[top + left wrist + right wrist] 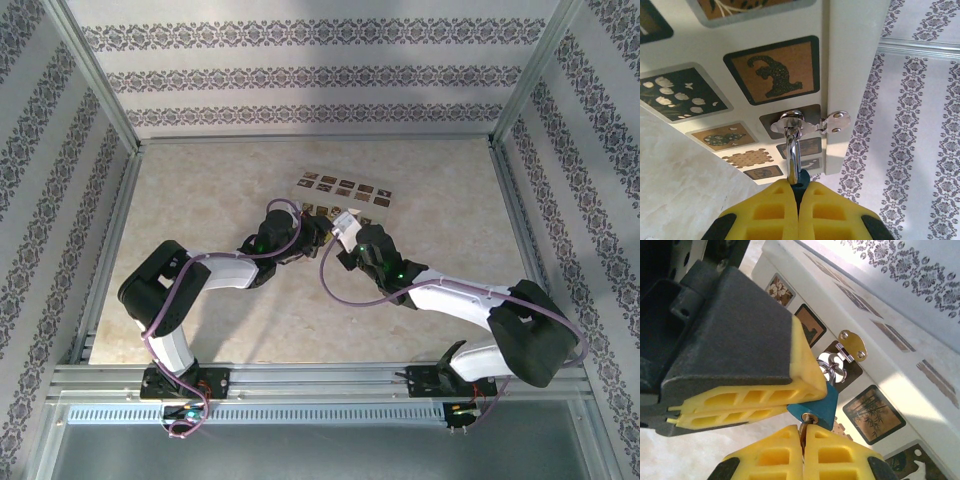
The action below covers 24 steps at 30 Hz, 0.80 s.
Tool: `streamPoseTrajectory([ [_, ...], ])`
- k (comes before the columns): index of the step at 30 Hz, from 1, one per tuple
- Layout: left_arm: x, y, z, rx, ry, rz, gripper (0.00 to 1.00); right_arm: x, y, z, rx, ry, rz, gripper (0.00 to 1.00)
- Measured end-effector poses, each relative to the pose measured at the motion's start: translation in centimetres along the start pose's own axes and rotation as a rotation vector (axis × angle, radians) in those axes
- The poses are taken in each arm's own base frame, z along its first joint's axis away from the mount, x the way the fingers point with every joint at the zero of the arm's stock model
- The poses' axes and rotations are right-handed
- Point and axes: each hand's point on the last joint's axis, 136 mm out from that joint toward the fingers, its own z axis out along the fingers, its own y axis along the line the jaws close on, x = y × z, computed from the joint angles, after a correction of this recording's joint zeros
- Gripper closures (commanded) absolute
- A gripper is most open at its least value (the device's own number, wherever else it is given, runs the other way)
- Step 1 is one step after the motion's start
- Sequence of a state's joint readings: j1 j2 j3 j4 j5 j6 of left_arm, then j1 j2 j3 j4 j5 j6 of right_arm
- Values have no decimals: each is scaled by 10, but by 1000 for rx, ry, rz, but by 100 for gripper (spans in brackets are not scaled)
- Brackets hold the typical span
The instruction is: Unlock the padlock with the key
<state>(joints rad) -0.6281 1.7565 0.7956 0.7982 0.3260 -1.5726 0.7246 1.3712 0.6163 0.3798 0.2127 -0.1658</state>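
Two hands at work: left hand (pixel 798 194) pinched shut on the small blue-and-silver metal padlock (pixel 818 405), hung from the shiny hasp (pixel 832 123) of the cream tiled box (pixel 852 60). Right hand (pixel 803 434) clamps the brass key (pixel 805 420) at its keyhole. Next, likely: a steady twist.

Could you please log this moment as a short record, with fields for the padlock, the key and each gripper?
padlock: blue body, shackle hooked through the hasp on the cream box
key: at the padlock's bottom end, apparently inserted
left gripper: shut on the padlock body
right gripper: shut on the key
lock state: cannot tell whether the shackle is released
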Motion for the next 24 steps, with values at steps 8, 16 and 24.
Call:
streamPoseTrajectory([
  [8,-2,7,2,-16,-9,-3,100,7,3,4,-1,-14,231,100],
  [16,-1,12,4,-27,0,-6,100,12,4,5,3,-31,352,100],
  [24,0,45,12,-97,19,-13,100,43,16,15,15,5,339,100],
])
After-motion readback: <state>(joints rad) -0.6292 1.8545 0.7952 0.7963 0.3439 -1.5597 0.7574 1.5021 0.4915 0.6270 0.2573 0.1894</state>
